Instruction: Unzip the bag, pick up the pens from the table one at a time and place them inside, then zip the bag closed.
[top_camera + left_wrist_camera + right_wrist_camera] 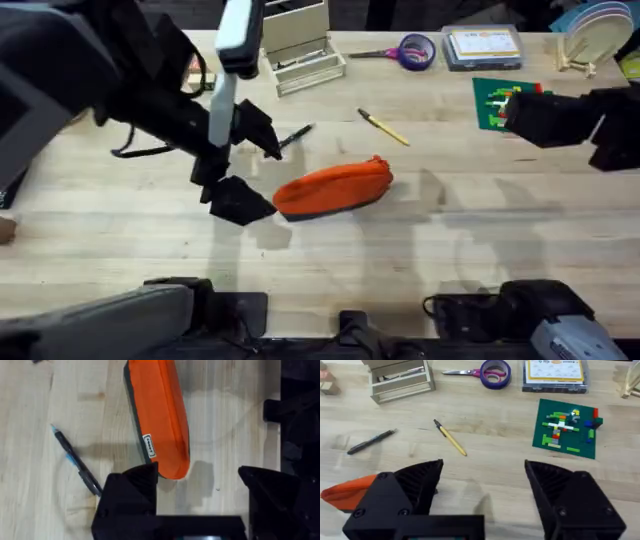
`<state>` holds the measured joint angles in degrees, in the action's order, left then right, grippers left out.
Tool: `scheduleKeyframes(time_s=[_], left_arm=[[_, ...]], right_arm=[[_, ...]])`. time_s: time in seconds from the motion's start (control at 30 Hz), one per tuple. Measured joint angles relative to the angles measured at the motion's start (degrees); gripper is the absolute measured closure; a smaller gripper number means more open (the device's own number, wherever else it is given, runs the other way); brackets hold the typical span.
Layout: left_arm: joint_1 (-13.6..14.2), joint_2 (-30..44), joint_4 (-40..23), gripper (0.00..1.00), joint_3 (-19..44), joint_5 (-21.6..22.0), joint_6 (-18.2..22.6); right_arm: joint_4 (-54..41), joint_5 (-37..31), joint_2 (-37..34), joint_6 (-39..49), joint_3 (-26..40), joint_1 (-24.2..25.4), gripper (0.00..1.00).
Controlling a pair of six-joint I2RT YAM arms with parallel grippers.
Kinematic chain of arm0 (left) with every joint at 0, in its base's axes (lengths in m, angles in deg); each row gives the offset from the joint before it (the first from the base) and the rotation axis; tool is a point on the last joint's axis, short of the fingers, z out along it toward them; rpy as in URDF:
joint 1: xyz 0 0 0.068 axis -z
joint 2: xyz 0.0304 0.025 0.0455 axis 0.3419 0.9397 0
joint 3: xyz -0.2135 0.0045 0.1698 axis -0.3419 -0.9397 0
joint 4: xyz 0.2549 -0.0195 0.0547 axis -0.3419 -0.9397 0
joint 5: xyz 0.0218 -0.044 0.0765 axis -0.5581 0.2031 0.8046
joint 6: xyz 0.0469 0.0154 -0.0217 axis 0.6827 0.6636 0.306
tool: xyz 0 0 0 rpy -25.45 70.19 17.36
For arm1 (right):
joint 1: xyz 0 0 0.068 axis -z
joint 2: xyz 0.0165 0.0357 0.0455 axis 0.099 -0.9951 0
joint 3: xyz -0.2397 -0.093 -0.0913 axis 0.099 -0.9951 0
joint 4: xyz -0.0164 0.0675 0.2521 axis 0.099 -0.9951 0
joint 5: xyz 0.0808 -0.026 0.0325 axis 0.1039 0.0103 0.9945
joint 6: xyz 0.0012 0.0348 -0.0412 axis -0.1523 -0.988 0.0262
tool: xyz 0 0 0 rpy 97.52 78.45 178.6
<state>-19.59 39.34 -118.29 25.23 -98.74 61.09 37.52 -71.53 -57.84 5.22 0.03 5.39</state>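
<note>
My left tool (pixel 197 497) stands wide open over the end of the orange bag (pixel 333 187) and holds nothing. The bag lies near the middle of the surface (pixel 450 250), its zipper side I cannot see well. The black pen (pixel 296 136) lies just beside the bag, toward the far edge. The yellow pen (pixel 383 127) lies farther right. My right tool (pixel 482 485) is also wide open and empty, toward the right edge of the surface.

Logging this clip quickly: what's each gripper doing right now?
Left gripper: open, empty, at the end of the bag.
Right gripper: open, empty, above the table.
</note>
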Motion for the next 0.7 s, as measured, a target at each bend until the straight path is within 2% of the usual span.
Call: scheduleKeyframes(time_s=[0.23,0.5,0.7], left_arm=[[0.0,4.4,6.2,0.006,-4.7,-1.9,1.2],[0.0,5.9,14.2,0.006,-9.9,-3.7,1.6],[0.0,8.5,15.9,0.015,-11.5,-4.4,1.8]], right_arm=[[0.0,0.0,0.0,0.0,0.0,0.0,0.003],[0.0,0.0,0.0,0.0,0.0,0.0,0.003],[0.0,0.0,0.0,0.0,0.0,0.0,0.003]])
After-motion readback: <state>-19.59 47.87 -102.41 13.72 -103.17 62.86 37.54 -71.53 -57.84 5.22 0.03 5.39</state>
